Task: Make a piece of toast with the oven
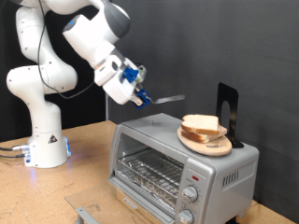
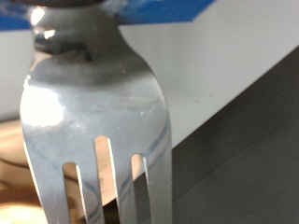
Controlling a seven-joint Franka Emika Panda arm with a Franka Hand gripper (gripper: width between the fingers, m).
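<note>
Nearest the exterior camera, at the bench's front right corner, stands the oven (image 1: 177,159), its glass door hanging open so the wire rack (image 1: 149,168) shows inside, bare. 2 round knobs (image 1: 190,194) sit on its front panel with a small red light above them.

On the oven's roof rests a round wooden plate (image 1: 218,147) carrying a stack of bread. It looks like 2 slices; the piece of toast (image 1: 200,124) I take to be the top one, pale with a tan crust. A black stand (image 1: 227,110) rises just behind the plate.

The gripper (image 1: 140,91) hangs above the oven's back left, closed on the handle of a fork (image 1: 164,97), whose tines reach out level toward the bread without touching it. From the wrist view the fork (image 2: 93,112) fills about half the view, clamped under blue pads, tines pointing away.

What worries me is the thin handle: if it twists in that narrow hold, the tines could meet the crust at an angle and simply shove the stack. A push instead of a clean stab could slide the plate toward the roof's right edge, or carry both slices along when only 1 is wanted.
</note>
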